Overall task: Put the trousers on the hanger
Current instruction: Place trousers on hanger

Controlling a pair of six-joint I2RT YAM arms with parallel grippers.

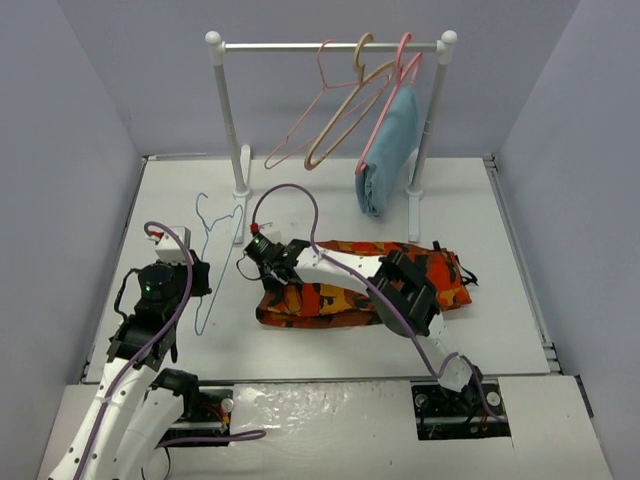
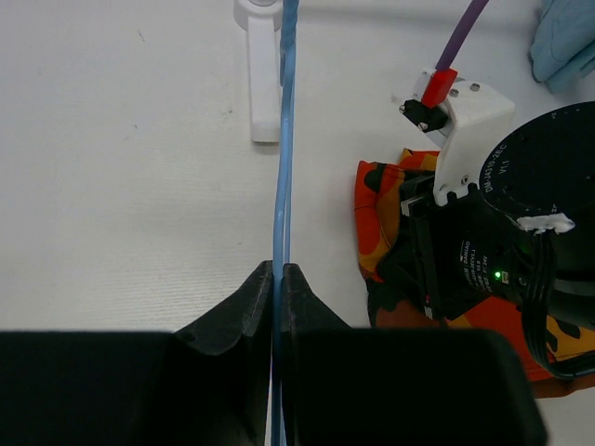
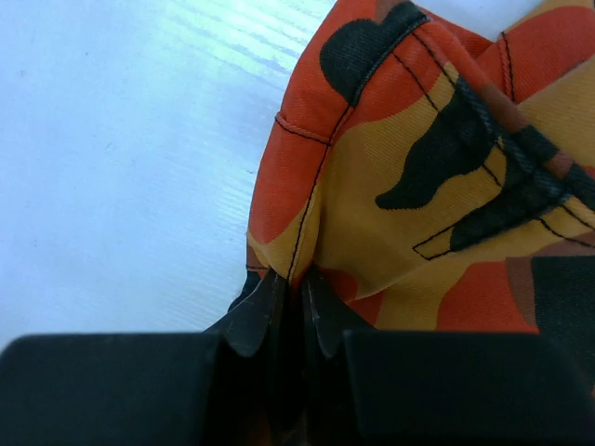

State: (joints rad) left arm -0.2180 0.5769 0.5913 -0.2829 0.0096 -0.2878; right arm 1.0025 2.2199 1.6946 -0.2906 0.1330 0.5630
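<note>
Holding both task items, well short of the rack beyond both grippers; trousers lie flat in a long strip, their left end in the right gripper, the rest trailing behind it under its own arm; hanger is held off the table, its wire running straight ahead from the left gripper; left jaws pinched shut on that wire; right jaws closed tight on a fold of trouser edge; trousers sit just right of the left gripper, near but apart from the wire.

Likely step: feed the held trouser end through the hanger; best done by holding the wire off the table, keeping the frame steady, dragging fabric low and slowly so the thin wire does not twist.

Hidden: right arm covers the trousers' middle; how many layers are pinched, cannot tell; part of the hanger's side is hidden under the left gripper from above.
</note>
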